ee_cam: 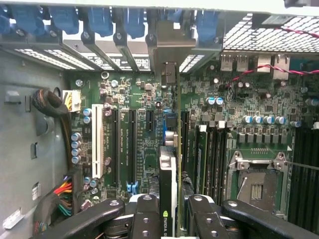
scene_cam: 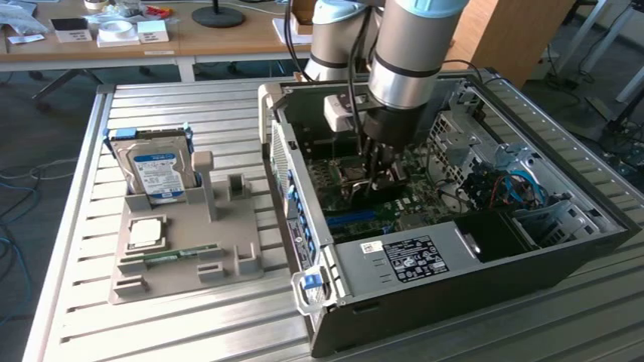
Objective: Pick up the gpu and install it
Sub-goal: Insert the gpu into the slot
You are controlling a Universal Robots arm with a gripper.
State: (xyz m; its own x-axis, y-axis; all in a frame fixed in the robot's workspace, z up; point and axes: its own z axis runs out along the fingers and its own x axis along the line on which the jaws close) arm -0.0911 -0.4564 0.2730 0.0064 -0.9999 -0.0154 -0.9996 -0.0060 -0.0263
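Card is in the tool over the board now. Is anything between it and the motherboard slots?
Nothing visible blocks it. In the wrist view the gpu sits edge-on in the tool, its metal bracket lined up with the rear slot openings, above the motherboard. The long slots beside it look bare; the wire bundle stays off to the side.
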